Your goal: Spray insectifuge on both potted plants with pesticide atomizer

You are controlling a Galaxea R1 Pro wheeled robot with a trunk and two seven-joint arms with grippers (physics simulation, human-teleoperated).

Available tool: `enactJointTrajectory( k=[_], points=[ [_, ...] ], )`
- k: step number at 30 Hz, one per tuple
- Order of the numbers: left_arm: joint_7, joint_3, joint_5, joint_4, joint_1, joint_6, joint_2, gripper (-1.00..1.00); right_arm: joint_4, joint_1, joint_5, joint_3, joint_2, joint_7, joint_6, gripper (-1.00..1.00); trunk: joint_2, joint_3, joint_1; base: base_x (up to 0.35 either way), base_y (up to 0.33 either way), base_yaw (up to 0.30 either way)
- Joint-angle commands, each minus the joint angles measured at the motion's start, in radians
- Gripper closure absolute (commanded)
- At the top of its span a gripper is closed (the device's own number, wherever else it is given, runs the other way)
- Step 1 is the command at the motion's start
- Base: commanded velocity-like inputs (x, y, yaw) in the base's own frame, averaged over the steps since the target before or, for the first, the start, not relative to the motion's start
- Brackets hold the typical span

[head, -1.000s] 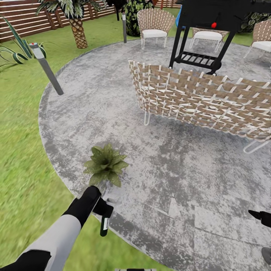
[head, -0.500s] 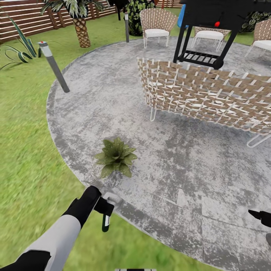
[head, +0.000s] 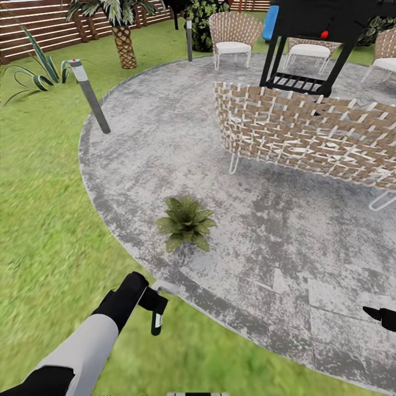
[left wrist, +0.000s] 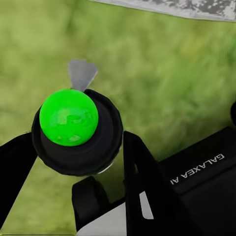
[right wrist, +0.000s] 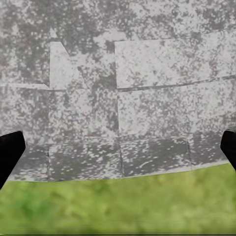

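- Near left, over the lawn [head: 44,220] just off the patio [head: 165,137] edge, the left claw [head: 155,306] is clamped on the pesticide atomizer [head: 157,322]: dark bottle hanging down, pale label facing the camera, white trigger head up by the claw.
- Left wrist view: dark fingers [left wrist: 142,177] sit either side of a round black part with a bright green ball on top; grass below, patio rim at the far side.
- Right claw [head: 379,318] at near right shows just a dark tip over the paving; in the right wrist view its two tips stand wide apart, nothing between them.
- One potted plant [head: 186,223], a low green rosette, sits on the patio close to its left rim, ahead and slightly right of the atomizer, apart from it. Pot hidden under the leaves.
- Second plant not spotted.
- Far side: wicker sofa [head: 308,137], black grill [head: 324,33], wicker chairs, palm [head: 124,38], grey bollard lamp [head: 91,96] on the left patio rim, wooden fence [head: 38,27].
- Step, judged: pickup done, now drawing back from the first plant.
- Next move calls for bringing the nozzle nearer and aiming it at the rosette, then covering all the leaves; nozzle direction can't be told here.
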Motion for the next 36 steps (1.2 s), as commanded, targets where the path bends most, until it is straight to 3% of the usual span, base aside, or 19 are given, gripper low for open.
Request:
enactJointTrajectory(
  k=[1,15,36],
  points=[
    [-0.009,-0.001,-0.010,-0.001,0.000,0.001,0.000,1.00,-0.002,-0.001,0.009,-0.002,0.000,0.010,0.002,-1.00,0.000,-0.001,0.000,-0.107,0.284,0.000],
    [-0.009,-0.001,-0.009,-0.001,0.000,0.001,0.001,1.00,-0.002,-0.001,0.009,-0.003,0.000,0.011,0.003,-1.00,0.000,0.001,0.000,-0.109,0.227,0.000],
    [-0.009,-0.001,-0.008,0.001,0.000,0.000,0.001,1.00,-0.002,-0.001,0.008,-0.003,0.000,0.011,0.003,-1.00,0.000,0.033,0.000,-0.011,0.010,0.000]
  ],
)
